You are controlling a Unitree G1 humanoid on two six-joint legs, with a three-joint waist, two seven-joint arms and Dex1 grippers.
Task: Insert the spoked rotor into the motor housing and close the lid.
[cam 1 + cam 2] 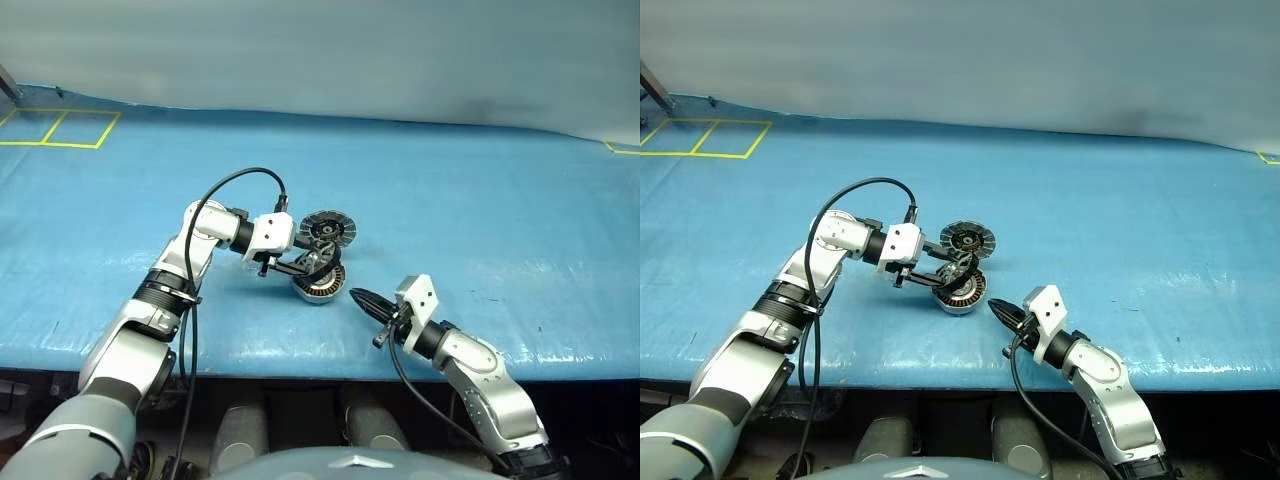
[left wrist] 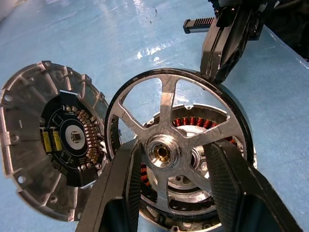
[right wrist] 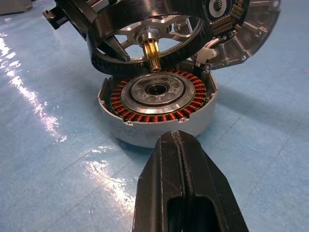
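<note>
My left gripper [image 2: 169, 179] clamps the rotor [image 2: 164, 152] just above the housing [image 3: 157, 104], lid [image 2: 43, 145] open. My right gripper [image 3: 179, 169] rests pressed together nearby.

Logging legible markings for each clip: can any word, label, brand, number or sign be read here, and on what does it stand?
No text can be read.
Dark round circuit board on the grey hinged lid: parts show, any print too small to read.
Yellow line boxes on the blue table cover: floor-style marks, not letters.
Silver spoked rotor and silver-grey motor housing with copper windings: no marking seen.
</note>
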